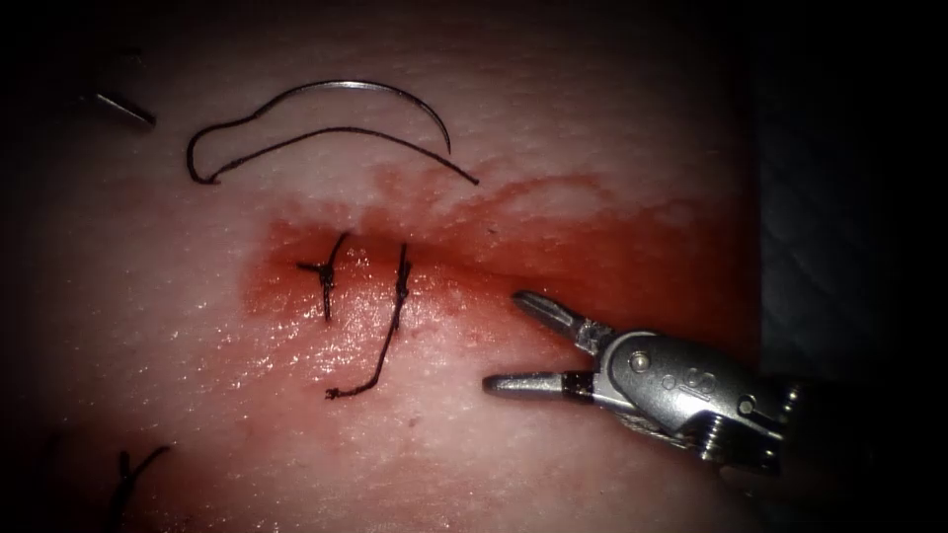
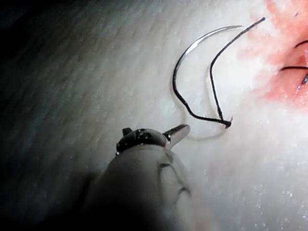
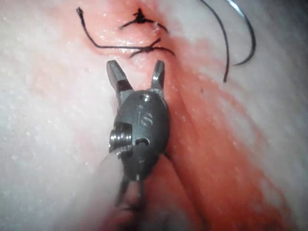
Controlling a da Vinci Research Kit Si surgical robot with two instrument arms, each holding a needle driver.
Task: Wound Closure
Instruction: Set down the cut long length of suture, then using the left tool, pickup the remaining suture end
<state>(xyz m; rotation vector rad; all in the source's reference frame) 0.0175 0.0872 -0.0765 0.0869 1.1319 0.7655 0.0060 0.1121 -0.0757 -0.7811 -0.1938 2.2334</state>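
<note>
The curved needle (image 1: 365,87) (image 2: 192,48) lies flat on the tissue (image 1: 612,128), beyond the cut and left of its middle, not in the tissue and held by neither tool. Its dark thread (image 1: 326,131) (image 2: 214,72) loops back beside it to a free end. Two knotted stitches (image 1: 326,271) (image 1: 402,286) cross the cut; the right one trails a long tail. My right tool (image 1: 504,341) (image 3: 136,67) hovers just right of these stitches, jaws open, holding nothing. My left tool (image 2: 166,132) (image 1: 123,109) sits left of the needle, apart from it.
Red fluid (image 1: 592,247) stains the tissue along the cut and to the right of the stitches. Another piece of dark thread (image 1: 133,469) sticks up near the lower left. The tissue ends in a dark edge at the right.
</note>
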